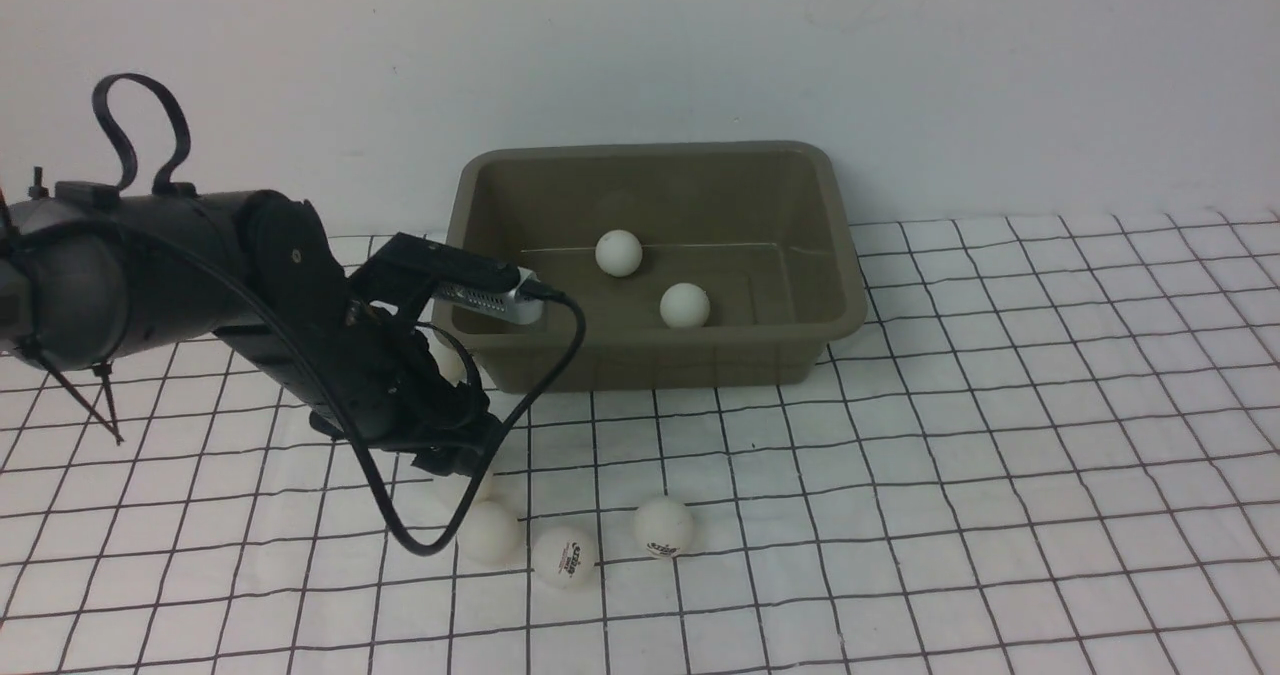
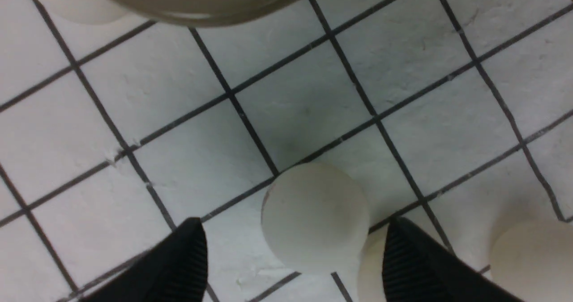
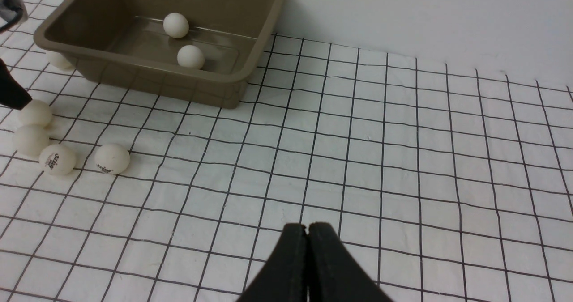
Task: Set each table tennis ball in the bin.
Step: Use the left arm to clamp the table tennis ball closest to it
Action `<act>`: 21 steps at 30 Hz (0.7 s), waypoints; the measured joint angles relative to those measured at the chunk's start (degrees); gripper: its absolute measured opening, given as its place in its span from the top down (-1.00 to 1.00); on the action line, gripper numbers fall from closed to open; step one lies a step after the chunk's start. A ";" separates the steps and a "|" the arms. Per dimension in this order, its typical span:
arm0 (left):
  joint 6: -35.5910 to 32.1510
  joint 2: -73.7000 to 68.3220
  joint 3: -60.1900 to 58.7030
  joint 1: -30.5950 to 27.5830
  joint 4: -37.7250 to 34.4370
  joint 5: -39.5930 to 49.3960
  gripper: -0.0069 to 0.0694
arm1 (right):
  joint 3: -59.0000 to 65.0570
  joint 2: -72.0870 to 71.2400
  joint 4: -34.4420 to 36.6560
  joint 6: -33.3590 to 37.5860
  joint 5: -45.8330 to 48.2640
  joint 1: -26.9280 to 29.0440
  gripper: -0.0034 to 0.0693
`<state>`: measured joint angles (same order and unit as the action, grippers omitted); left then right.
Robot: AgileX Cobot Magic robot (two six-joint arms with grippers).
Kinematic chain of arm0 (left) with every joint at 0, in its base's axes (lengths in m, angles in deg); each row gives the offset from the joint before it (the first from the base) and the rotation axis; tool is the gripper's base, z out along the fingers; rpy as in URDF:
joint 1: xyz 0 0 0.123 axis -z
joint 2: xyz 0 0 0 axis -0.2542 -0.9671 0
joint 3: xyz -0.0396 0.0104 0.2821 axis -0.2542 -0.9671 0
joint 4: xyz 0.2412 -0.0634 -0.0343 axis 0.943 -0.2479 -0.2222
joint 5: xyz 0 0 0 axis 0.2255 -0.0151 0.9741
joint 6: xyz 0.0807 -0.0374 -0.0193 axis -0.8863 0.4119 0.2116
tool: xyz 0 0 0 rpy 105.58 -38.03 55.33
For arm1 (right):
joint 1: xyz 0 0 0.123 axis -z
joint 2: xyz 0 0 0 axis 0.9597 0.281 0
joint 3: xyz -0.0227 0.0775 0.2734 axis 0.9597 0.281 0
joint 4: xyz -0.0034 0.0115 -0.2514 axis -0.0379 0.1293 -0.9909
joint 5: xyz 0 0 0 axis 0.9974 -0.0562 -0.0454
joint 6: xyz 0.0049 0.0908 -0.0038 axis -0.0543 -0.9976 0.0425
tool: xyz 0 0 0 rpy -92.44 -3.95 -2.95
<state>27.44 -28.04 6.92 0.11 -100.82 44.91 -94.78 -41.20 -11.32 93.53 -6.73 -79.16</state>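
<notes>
The olive-grey bin [image 1: 845, 255] stands at the back by the wall with two white table tennis balls [image 1: 618, 252] [image 1: 685, 305] inside. Several more balls lie on the gridded cloth in front of its left corner, two with printed logos [image 1: 563, 556] [image 1: 663, 526]. My left gripper [image 1: 455, 455] hangs low over this cluster, open. In the left wrist view a plain ball [image 2: 315, 214] rests on the cloth between the black fingertips [image 2: 190, 253], with gaps on both sides. My right gripper [image 3: 307, 226] is shut and empty over bare cloth, far from the balls.
One ball [image 3: 58, 60] sits against the bin's left side, half hidden by my left arm in the front view. The left arm's cable [image 1: 560, 355] loops down in front of the bin. A white wall rises right behind the bin.
</notes>
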 joint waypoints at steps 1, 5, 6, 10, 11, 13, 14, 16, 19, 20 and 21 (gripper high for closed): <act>0.04 -0.31 0.00 0.00 0.05 -0.38 -0.42 | 0.00 0.00 0.17 0.06 0.00 0.00 0.92; 0.16 -1.49 0.00 0.00 0.05 -1.42 -0.42 | 0.00 0.00 0.34 0.13 0.02 0.00 0.92; 0.16 -1.67 0.00 0.00 0.05 -1.66 -0.42 | 0.00 0.00 0.40 0.17 0.02 0.00 0.92; 0.16 -2.45 0.00 0.00 0.05 -2.28 -0.42 | 0.00 0.00 0.40 0.17 0.02 0.00 0.92; 0.16 -2.87 0.00 0.00 0.05 -2.39 -0.42 | 0.00 0.00 0.40 0.17 -0.04 0.00 0.92; 0.16 -3.58 0.00 0.00 0.05 -2.63 -0.42 | 0.00 0.00 0.40 0.17 -0.08 0.00 0.92; 0.16 -4.08 0.00 0.00 0.00 -2.72 -0.42 | 0.00 0.00 0.40 0.17 -0.16 0.00 0.92; 0.09 -4.71 0.00 0.00 -0.30 -2.92 -0.42 | 0.00 0.00 0.40 0.17 -0.22 0.00 0.92; -0.24 -5.51 0.00 0.00 -1.17 -3.37 -0.42 | 0.00 0.00 0.40 0.17 -0.29 0.00 0.92; -0.44 -5.72 0.00 0.00 -1.43 -3.78 -0.42 | 0.00 0.00 0.40 0.17 -0.29 0.00 0.92; -0.44 -5.82 0.00 0.00 -1.55 -4.13 -0.41 | 0.00 0.00 0.40 0.17 -0.32 0.00 0.92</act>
<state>27.01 -33.86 6.92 0.11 -102.37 40.78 -94.78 -41.20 -10.92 93.70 -7.05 -79.16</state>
